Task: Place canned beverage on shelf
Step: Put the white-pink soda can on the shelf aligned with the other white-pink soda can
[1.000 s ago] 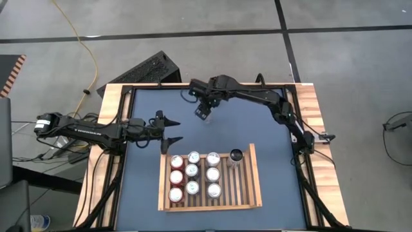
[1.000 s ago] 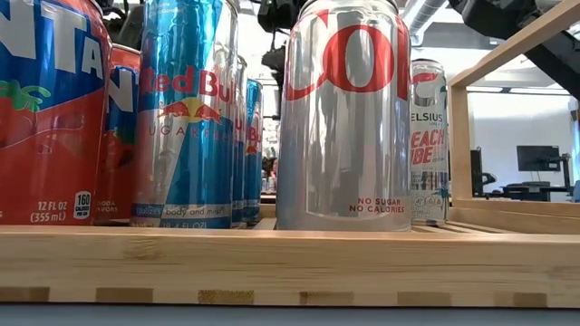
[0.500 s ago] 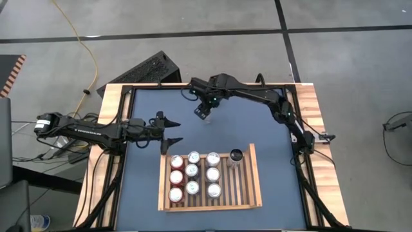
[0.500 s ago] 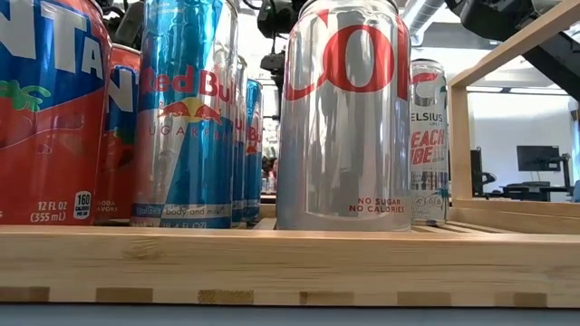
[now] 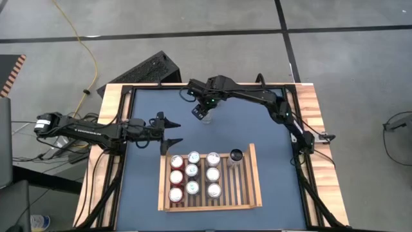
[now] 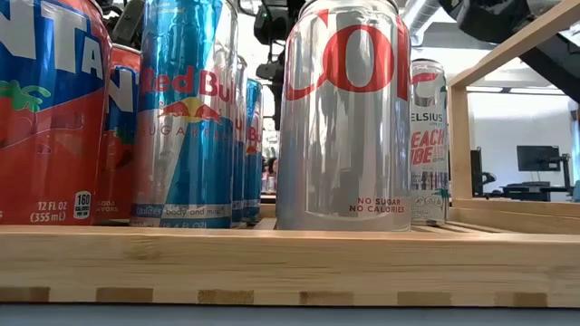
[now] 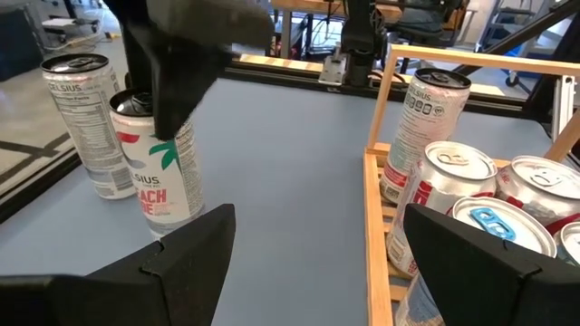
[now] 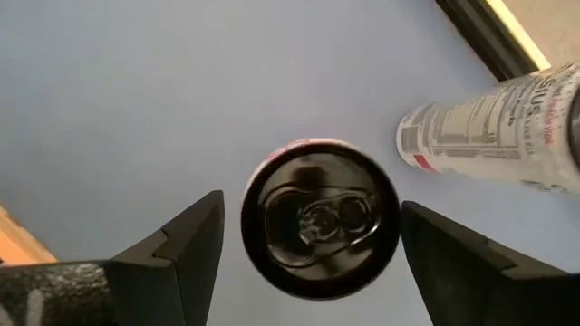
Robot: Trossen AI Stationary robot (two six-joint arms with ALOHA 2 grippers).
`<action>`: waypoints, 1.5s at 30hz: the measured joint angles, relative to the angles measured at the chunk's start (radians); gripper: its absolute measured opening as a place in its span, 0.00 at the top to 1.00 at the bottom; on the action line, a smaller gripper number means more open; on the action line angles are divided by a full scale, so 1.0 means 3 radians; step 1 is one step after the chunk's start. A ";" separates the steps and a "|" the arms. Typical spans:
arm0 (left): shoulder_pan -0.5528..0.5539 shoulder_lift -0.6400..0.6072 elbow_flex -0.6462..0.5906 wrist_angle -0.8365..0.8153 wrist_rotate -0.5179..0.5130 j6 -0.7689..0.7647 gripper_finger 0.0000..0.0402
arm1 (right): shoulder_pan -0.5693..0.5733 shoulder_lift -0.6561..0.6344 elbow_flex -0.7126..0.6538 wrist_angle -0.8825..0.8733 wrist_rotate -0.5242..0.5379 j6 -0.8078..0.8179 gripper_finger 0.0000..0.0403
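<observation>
The left end effector (image 5: 172, 129) hovers over the blue desk (image 5: 148, 167) just off the tray's far-left corner, its dark fingers (image 7: 190, 249) spread wide with nothing between them; its wrist view shows two slim white cans standing on the desk, the nearer one (image 7: 161, 161) reading "ELSIUS" and "EACH", the farther one (image 7: 89, 122) showing a nutrition panel; the flat light-wood slatted shelf (image 5: 243, 193) sits near the desk's front edge, holding nine cans in three rows plus one dark-topped can (image 5: 235, 156) at its far right; in the low view those read, from the left, a red can (image 6: 45, 109) marked "NTA" and "12 FL OZ (355 mL)", a blue-and-silver Red Bull can (image 6: 186, 109) apparently marked "SUGARFREE", a silver can (image 6: 346, 113) with red letters and "NO SUGAR NO CALORIES", and a slim white can (image 6: 429, 140) reading "ELSIUS PEACH"; the right end effector (image 5: 202, 111) hangs above the desk's far middle, fingers (image 8: 172, 258) parted on either side of the black-topped can (image 8: 320, 215) below, not touching it.
</observation>
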 joint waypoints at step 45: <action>0.0003 0.0001 0.0001 -0.0134 -0.0011 0.0035 0.24 | 0.0333 0.0144 0.0020 -0.0632 0.0306 -0.3321 0.54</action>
